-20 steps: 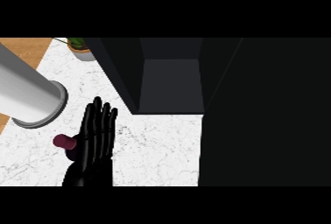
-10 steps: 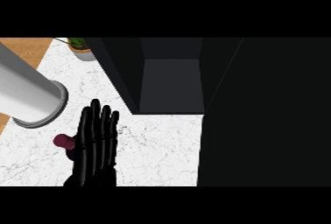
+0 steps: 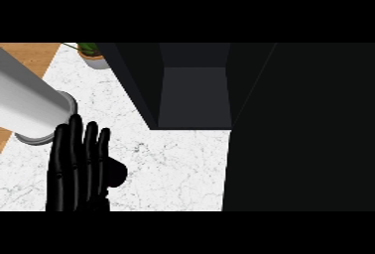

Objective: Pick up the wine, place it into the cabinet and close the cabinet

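My left hand (image 3: 79, 168) shows at the lower left over the white marble counter (image 3: 176, 168). Its fingers are straight and point away from me. The dark body of the wine bottle shows just right of the fingers; the hand covers the spot where its maroon top stood. The dark cabinet (image 3: 194, 94) stands open beyond the hand, a little to the right, and its inside is bare. My right hand is out of view.
A large dark panel (image 3: 300, 129), seemingly the open cabinet door, fills the right side. A big grey cylinder (image 3: 29, 109) leans in from the left, close to my fingertips. A small potted plant (image 3: 92, 52) stands at the back left.
My left hand has shifted left and a little towards me, and it now covers the maroon bottle top that showed beside it before.
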Available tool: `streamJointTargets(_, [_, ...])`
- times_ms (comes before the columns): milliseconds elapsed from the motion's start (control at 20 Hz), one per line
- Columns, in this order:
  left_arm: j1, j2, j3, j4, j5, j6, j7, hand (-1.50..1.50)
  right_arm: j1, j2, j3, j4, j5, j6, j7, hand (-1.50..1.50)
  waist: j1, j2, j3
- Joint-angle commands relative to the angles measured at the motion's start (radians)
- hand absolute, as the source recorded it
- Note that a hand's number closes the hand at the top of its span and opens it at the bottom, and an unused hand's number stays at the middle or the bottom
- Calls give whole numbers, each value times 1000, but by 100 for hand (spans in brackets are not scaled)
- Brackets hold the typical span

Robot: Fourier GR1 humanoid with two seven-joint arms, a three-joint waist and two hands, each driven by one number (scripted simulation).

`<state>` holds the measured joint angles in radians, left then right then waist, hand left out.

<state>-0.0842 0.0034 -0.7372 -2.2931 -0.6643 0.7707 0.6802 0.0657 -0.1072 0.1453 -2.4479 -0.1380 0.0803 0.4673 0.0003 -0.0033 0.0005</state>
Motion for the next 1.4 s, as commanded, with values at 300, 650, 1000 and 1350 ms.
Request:
streamJointTargets(300, [126,95,70,-177,21,-48,26,-150,-24,-25,-62,-142,-44,-16,107,-150,0,0,-1])
streamJointTargets(650, [180,160,184,-191,133,-51,-14,-150,-24,-8,-29,-127,-10,-25,103,-150,-1,1,-2])
streamJointTargets(1000, [211,154,236,-204,211,-50,5,-150,-49,-13,-57,-110,-20,-28,112,-150,1,0,-2])
streamJointTargets(1350, [251,204,366,-71,519,-72,-183,-150,-39,22,38,-131,47,-44,120,-150,-4,2,-3])
